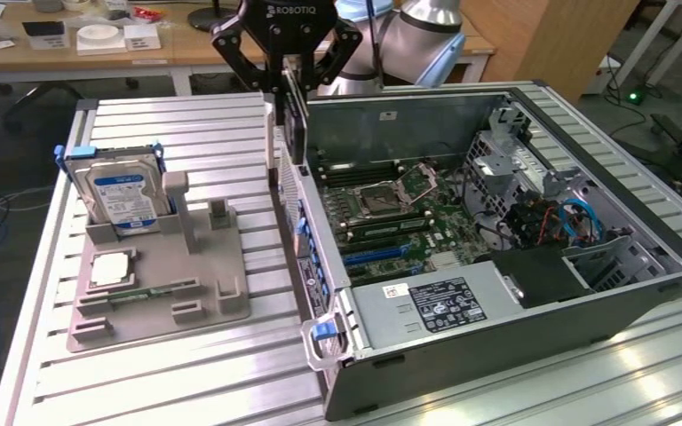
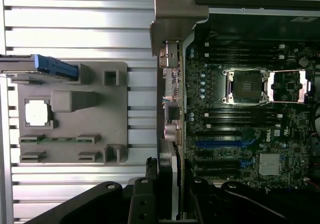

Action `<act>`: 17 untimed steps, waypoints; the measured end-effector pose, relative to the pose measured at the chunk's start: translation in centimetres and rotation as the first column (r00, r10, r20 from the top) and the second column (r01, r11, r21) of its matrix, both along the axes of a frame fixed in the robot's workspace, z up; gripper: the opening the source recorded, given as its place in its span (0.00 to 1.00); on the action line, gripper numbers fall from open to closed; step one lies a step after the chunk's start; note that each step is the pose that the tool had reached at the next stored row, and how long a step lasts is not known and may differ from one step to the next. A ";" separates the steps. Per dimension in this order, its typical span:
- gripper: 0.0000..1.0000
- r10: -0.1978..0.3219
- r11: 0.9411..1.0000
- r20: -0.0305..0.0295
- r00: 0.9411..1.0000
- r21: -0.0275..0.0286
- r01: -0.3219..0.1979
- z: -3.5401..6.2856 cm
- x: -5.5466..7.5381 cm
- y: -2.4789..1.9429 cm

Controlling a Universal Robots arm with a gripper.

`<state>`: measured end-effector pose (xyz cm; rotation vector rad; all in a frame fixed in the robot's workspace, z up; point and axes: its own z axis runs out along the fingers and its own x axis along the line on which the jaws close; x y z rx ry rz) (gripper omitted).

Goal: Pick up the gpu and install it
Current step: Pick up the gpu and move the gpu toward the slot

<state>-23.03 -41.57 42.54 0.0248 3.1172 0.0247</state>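
Pincer (image 1: 294,87) is clamped on the top edge of the gpu (image 1: 298,133). The card hangs upright in the air, above the far end of the case's rear wall (image 1: 317,266) and not seated in anything. In the wrist view it sits edge-on between the fingers (image 2: 169,184), roughly in line with that wall.

Risks, as I judge them:
- The bracket (image 1: 273,133) is on the side towards the tray. If the descent is off sideways, it could catch the wall's rim instead of dropping inside it.
- The grip is narrow and on a thin edge. Any contact could swivel the card in the jaws, so the connector would meet the blue slots (image 1: 376,253) skewed.
- The open socket (image 1: 386,197) lies near the path. A stray corner there could do harm.

Materials:
- The gpu is a thin, flat, dark slab with a pale metal bracket strip.
- The case (image 1: 495,355) is dark sheet metal with hard edges.
- The board (image 1: 418,222) is green and crowded with parts.
- The bench (image 1: 139,382) is ribbed pale aluminium.
- The tray (image 1: 187,266) is matt grey, probably plastic, and holds the drive (image 1: 122,195) upright.
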 end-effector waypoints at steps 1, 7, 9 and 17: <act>0.28 0.000 1.000 0.000 1.000 0.000 0.000 0.00 0.1 0.00; 0.28 0.000 1.000 0.000 1.000 0.000 0.000 -0.01 1.0 0.00; 0.28 0.000 1.000 0.000 1.000 0.000 0.000 -0.02 1.3 0.00; 0.28 0.000 1.000 0.000 1.000 0.000 0.000 -0.03 2.5 0.00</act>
